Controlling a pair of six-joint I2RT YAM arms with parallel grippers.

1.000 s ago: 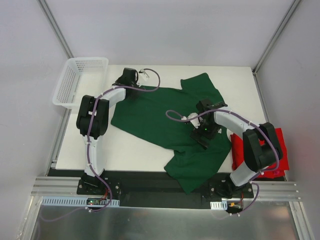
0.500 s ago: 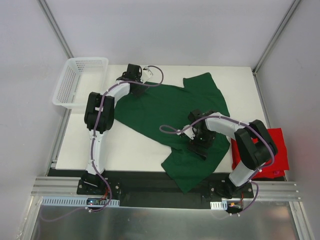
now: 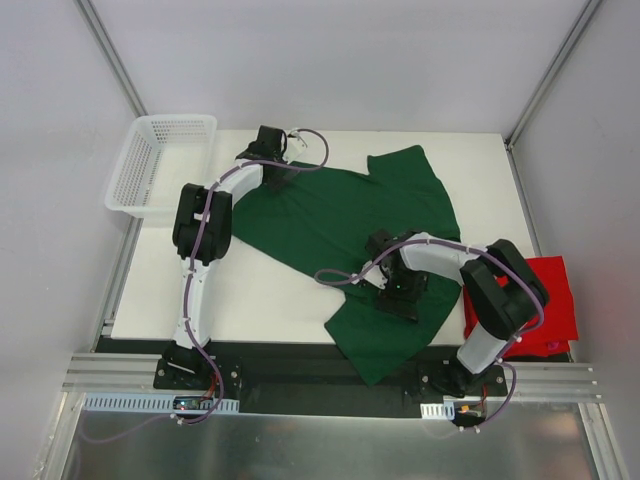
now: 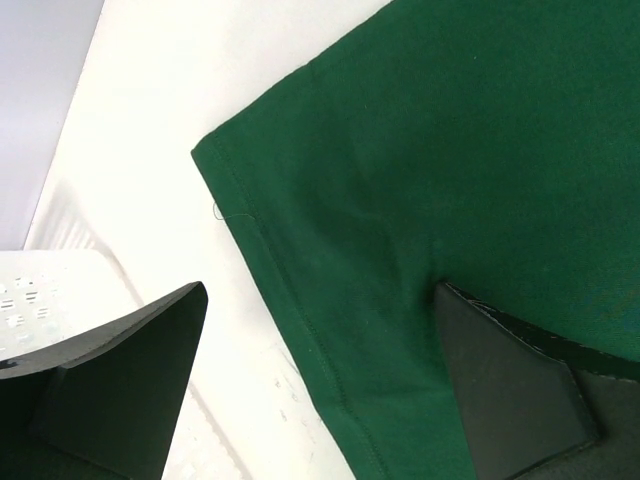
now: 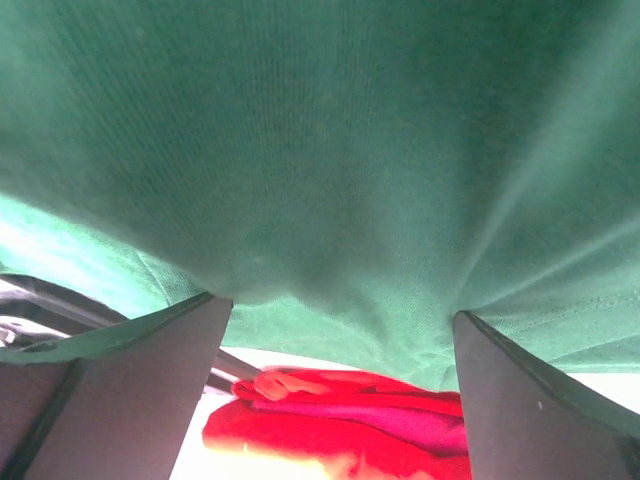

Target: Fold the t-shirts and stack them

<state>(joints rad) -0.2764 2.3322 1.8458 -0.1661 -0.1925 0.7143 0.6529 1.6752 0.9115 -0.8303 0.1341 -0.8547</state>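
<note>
The dark green t-shirt (image 3: pixel 340 210) lies spread and crumpled across the table, with one part hanging over the near edge. My left gripper (image 3: pixel 274 168) is at its far left corner. In the left wrist view it (image 4: pixel 320 385) is open, and the shirt's stitched hem (image 4: pixel 300 320) lies between the fingers. My right gripper (image 3: pixel 398 290) is low on the shirt's near right part. In the right wrist view it (image 5: pixel 335 385) is open, with green cloth (image 5: pixel 320 130) draped above and in front of the fingers. The red t-shirt (image 3: pixel 555 295) lies bunched at the right edge and also shows in the right wrist view (image 5: pixel 340 425).
A white mesh basket (image 3: pixel 150 165) stands at the far left corner, close to my left arm; its mesh shows in the left wrist view (image 4: pixel 20 300). Bare white table (image 3: pixel 260 290) lies at the near left. Grey walls close in the back and sides.
My left gripper moved a little right along the far edge with the shirt's corner. My right gripper moved a little nearer.
</note>
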